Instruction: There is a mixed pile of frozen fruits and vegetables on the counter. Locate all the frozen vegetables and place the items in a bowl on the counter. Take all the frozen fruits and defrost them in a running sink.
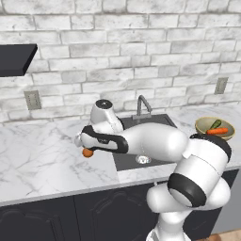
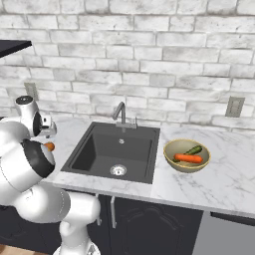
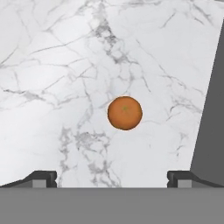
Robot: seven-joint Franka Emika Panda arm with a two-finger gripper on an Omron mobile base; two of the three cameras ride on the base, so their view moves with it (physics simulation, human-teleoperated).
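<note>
A dull orange round fruit (image 3: pixel 124 113) lies alone on the white marble counter (image 3: pixel 52 87), left of the sink; it also peeks out under the hand (image 1: pixel 87 152) and beside the arm (image 2: pixel 49 146). My gripper (image 3: pixel 112 177) hovers straight above it, open, with nothing between its fingertips (image 3: pixel 41 177). From the left base camera the gripper (image 1: pixel 84 146) sits just over the fruit. The tan bowl (image 2: pixel 172 148) stands right of the sink and holds the orange carrot (image 2: pixel 189 159) and the dark green stick (image 2: pixel 193 150). The black sink (image 2: pixel 99 149) has a silver drain (image 2: pixel 118 171).
A curved grey faucet (image 2: pixel 119 112) stands behind the basin. The sink's dark edge (image 3: pixel 214 109) runs close to the fruit's right in the hand view. A brick wall with outlets (image 1: pixel 32 99) backs the counter, and a dark shelf (image 1: pixel 16 59) hangs at upper left.
</note>
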